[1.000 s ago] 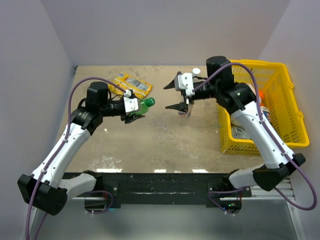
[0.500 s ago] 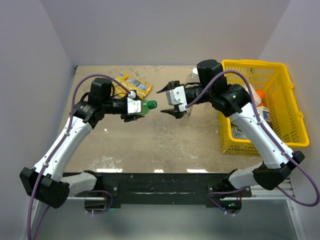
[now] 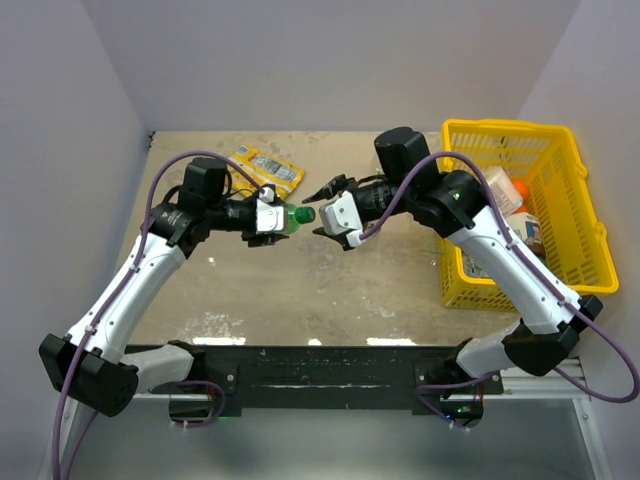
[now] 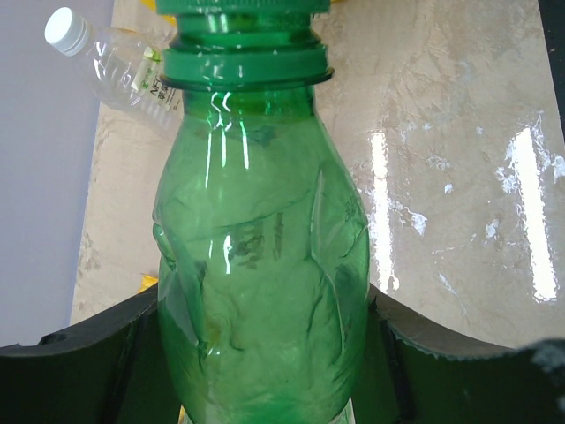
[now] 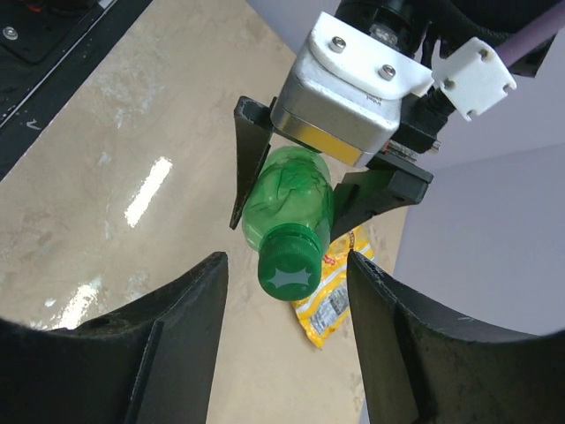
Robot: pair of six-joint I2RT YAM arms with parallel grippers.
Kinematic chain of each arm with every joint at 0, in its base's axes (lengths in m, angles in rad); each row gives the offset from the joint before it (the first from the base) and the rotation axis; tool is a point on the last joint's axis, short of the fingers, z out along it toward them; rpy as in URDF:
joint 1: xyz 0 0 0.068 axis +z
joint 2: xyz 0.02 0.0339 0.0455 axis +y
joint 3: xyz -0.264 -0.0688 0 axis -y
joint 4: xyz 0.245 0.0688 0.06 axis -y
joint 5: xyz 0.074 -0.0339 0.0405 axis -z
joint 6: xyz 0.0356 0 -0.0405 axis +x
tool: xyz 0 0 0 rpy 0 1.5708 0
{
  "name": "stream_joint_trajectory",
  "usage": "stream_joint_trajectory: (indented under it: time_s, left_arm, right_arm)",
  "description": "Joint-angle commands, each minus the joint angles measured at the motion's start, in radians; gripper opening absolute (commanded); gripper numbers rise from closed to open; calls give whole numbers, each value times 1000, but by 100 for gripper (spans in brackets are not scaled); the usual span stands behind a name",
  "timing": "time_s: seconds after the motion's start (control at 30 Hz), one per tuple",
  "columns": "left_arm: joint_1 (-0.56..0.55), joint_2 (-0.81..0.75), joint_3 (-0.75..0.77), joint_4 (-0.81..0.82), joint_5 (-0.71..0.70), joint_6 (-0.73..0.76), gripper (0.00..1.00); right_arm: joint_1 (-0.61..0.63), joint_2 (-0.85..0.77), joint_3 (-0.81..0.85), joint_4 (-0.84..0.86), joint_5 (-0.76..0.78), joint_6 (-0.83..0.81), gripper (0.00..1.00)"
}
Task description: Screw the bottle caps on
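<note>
Right arm has edged a little closer over the last second, and the right gripper [image 3: 320, 212] now sits nose to nose with the left gripper [image 3: 275, 218] above the middle of the table [image 3: 300, 290]. Left side first: it is clamped across the belly of the green bottle [image 4: 256, 265], holding it off the table on its side with the neck aimed at my right arm. The dark green cap [image 5: 289, 268] is sitting on that neck, and the right wrist view puts it dead centre between my right fingers [image 5: 177, 344], which stand spread wide on either side, touching nothing. So I read this as the approach to the twist: the cap is on, but I can't tell whether it is threaded tight. Further back, the left wrist view catches a clear bottle [image 4: 132, 75] standing on the table with a white cap [image 4: 65, 27] on its mouth, so that one looks done or nearly so. A third bottle and cap I can't find in any view. Yellow snack packet [image 3: 265, 168] lies behind the grippers, out of the way. Closing on the green cap and turning it looks like the step still owed.
</note>
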Motion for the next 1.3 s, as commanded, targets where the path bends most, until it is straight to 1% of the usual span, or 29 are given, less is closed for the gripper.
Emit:
stream_joint_trajectory:
  time_s: [0.0,0.23,0.57,0.87,1.07,1.27]
  left_arm:
    - [-6,-10,45,17,9,13,0]
    - [-8,-18,42,17,6,13,0]
    - [-11,-21,37,28,6,15,0]
    - [-11,-23,33,45,3,13,0]
    - [-11,-26,28,54,-4,12,0]
    - [-11,-30,19,63,-14,16,0]
  right_arm:
    - [18,-5,35,-15,28,-43,57]
    - [24,-6,15,27,57,-34,52]
    - [33,-5,-5,36,79,-51,51]
    - [49,14,11,13,82,-66,45]
    - [53,21,3,17,95,-72,45]
    - [52,24,-5,31,106,-49,42]
